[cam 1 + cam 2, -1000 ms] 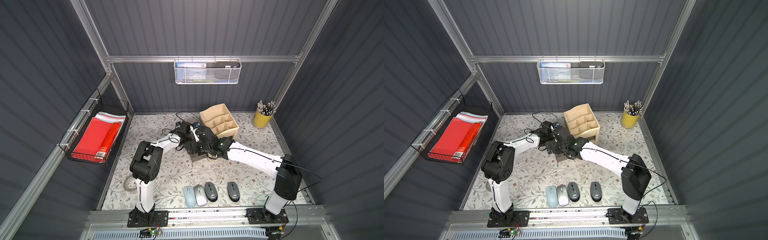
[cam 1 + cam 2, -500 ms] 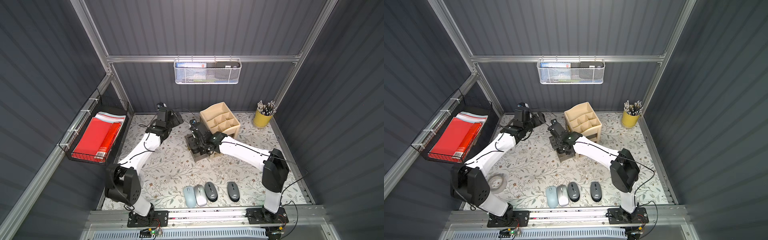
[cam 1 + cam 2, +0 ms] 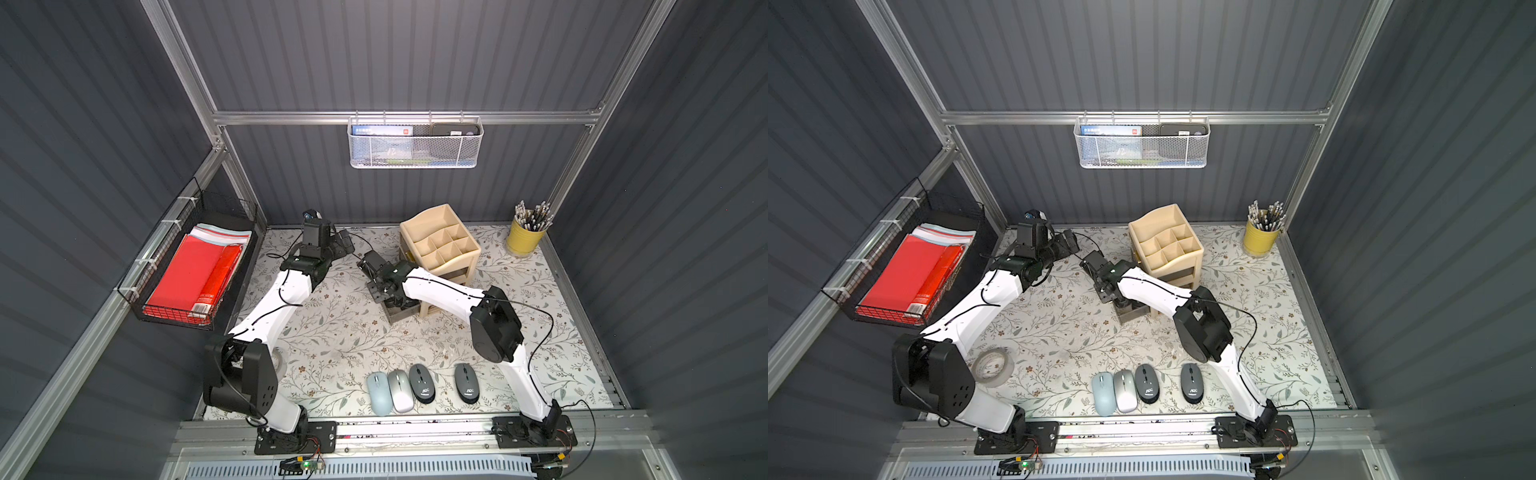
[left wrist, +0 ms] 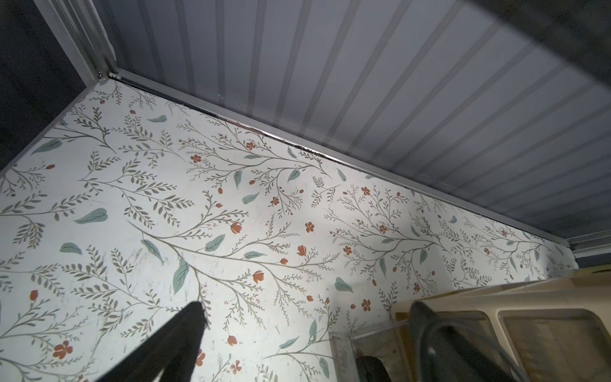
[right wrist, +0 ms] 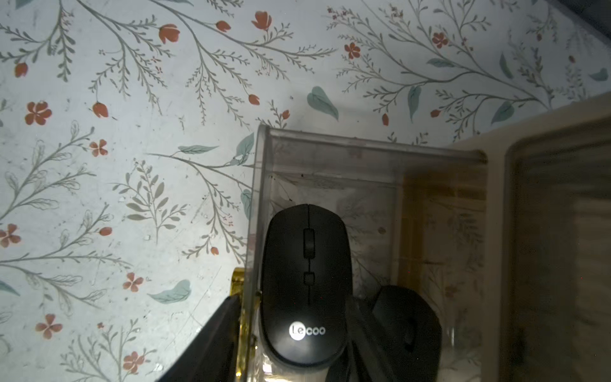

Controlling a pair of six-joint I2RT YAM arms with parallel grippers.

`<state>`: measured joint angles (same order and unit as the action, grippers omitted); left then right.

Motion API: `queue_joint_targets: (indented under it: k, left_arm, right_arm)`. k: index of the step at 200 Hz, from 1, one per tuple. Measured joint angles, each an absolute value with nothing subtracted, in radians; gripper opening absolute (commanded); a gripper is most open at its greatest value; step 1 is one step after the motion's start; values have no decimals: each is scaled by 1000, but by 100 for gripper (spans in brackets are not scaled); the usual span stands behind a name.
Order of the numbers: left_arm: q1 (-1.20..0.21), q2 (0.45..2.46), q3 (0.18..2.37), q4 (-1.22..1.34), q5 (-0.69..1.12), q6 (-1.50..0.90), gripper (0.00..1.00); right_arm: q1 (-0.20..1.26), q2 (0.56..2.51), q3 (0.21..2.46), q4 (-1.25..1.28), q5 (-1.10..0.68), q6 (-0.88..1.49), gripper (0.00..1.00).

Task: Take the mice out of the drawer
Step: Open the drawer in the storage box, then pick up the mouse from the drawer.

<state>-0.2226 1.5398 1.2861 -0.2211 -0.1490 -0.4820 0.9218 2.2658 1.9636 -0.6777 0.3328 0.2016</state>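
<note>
Extraction: right end effector (image 5: 294, 330) reaches for matte black oval mouse (image 5: 304, 264) (left end effector (image 4: 305, 311) spread); next, probably grip and lift toward six o'clock.

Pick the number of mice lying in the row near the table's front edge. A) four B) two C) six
A: both top views show a pale blue mouse, a silver mouse, a dark grey mouse beside it and a second dark grey mouse set apart.

Four mice (image 3: 422, 383) lined up, right gripper (image 3: 388, 296) at open drawer (image 3: 395, 319)
</note>
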Motion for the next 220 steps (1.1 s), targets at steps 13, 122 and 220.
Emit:
queue_joint_targets:
  k: [13,122,220]
  left_arm:
    - [-221,1540,1286,-220,-148,-477,99]
    - [-219,1576,1286,-218,-138,-471,99]
    - [-215,1590,1251,-211,-129,-467,99]
  right_arm:
    - [921,2231,1914,-662,333,201,56]
    - [849,2079,1699,-535,286,179,56]
    - [852,2184,1776,-616,270,97,83]
